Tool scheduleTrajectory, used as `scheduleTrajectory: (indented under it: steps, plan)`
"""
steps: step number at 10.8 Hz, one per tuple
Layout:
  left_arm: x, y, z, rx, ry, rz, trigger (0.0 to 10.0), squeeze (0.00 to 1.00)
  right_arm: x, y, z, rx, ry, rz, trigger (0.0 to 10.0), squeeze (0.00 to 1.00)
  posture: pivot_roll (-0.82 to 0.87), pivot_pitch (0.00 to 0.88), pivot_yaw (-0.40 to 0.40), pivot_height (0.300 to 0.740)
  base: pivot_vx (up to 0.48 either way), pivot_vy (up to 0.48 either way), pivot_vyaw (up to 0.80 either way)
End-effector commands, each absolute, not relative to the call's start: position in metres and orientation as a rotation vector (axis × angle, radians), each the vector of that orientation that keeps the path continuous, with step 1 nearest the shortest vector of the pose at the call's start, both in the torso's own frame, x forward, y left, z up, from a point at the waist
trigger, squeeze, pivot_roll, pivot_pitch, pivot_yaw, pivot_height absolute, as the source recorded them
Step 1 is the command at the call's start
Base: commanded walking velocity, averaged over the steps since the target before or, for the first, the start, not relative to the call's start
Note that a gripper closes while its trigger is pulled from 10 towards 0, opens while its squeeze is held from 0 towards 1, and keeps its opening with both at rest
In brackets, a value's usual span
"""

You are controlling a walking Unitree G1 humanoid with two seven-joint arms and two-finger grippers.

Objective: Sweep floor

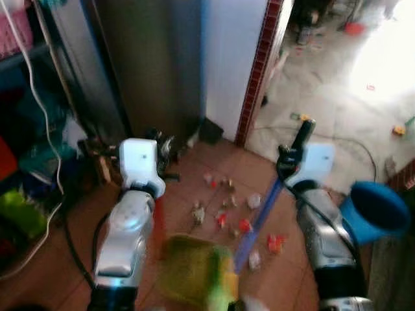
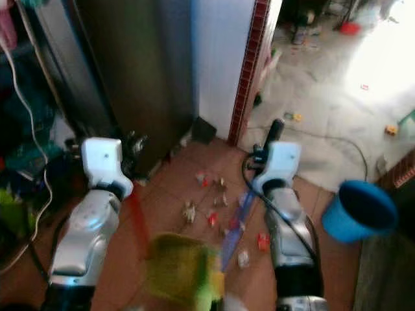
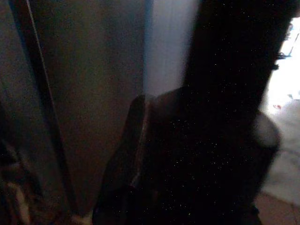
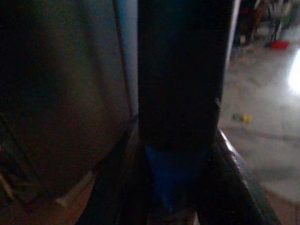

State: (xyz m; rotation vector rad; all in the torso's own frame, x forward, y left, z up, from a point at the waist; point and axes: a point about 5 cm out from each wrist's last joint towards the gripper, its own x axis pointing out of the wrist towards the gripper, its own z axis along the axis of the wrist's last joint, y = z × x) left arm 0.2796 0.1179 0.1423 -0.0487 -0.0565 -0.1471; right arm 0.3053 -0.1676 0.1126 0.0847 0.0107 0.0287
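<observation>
My right gripper [image 4: 180,154] is clamped around the blue broom handle [image 1: 264,214], which slants down beside the scattered litter [image 1: 227,210] on the tiles. My left gripper [image 1: 162,146] seems closed on a red handle [image 2: 137,223]; blur hides it.

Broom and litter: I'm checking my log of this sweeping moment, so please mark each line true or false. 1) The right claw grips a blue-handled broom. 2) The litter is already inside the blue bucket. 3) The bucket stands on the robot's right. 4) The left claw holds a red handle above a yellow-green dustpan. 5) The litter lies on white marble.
1) True: the right claw is closed around the blue broom handle with its black grip.
2) False: the litter lies scattered on the floor, apart from the blue bucket.
3) True.
4) True as far as the blur allows: a red handle runs from the left claw down to the yellow-green dustpan.
5) False: it lies on brown tiles.
</observation>
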Motion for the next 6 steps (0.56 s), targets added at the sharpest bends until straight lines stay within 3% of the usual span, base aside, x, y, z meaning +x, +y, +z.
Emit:
scheduleTrajectory:
  steps: [1,6]
  plan:
    - [0.280,0.128,0.152,-0.058,-0.099,-0.107,10.0,0.00,0.314,-0.151,0.139,0.118,-0.091,0.073,10.0,0.00,0.04,0.002,-0.022,0.740,0.300,0.000,0.00]
    - [0.281,0.131,0.152,-0.064,-0.103,-0.060,10.0,0.00,0.340,-0.144,0.199,0.335,-0.162,0.080,10.0,0.00,0.03,0.004,-0.032,0.740,0.000,0.000,0.00]
